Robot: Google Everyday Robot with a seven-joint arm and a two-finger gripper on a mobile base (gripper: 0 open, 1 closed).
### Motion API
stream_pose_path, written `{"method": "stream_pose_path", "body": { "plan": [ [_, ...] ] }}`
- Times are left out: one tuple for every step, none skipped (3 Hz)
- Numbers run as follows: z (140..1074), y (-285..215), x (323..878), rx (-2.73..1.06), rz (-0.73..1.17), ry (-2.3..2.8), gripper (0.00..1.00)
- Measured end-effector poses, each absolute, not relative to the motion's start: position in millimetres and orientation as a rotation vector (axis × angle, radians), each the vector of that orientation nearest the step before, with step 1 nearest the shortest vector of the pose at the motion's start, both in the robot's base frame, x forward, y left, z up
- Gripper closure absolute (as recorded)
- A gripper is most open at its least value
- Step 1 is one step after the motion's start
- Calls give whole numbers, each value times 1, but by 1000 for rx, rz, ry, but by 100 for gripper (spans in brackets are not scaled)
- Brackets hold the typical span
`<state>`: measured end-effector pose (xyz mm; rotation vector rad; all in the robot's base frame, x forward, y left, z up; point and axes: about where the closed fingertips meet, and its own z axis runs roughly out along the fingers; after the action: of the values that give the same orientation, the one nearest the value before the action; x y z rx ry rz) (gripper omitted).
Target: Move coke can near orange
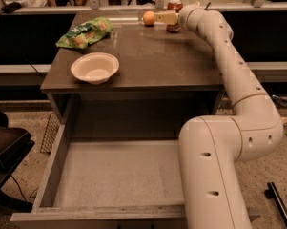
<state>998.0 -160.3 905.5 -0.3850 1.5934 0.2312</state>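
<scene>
The coke can [174, 5] stands upright at the far right edge of the table top [148, 61]. The orange [148, 18] lies just left of it, about a can's width away. My gripper [162, 18] reaches in from the right at mid-height of the can. It crosses in front of the can, and its pale tip ends next to the orange. The middle of the can is hidden behind it.
A white bowl [95, 67] sits at the front left of the table. A green chip bag [85, 32] lies at the back left. An open drawer [114, 175] juts out below the table. My arm [238, 80] arches along the right side. A railing runs behind the table.
</scene>
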Motion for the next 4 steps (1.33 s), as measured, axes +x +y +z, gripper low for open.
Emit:
{"method": "stream_pose_path", "body": {
  "plan": [
    [905,-160,998,-385,231,1593,0],
    [911,-164,992,-401,236,1611,0],
    [939,-193,968,-428,230,1650,0],
    [970,-236,931,-463,198,1693,0]
  ]
}}
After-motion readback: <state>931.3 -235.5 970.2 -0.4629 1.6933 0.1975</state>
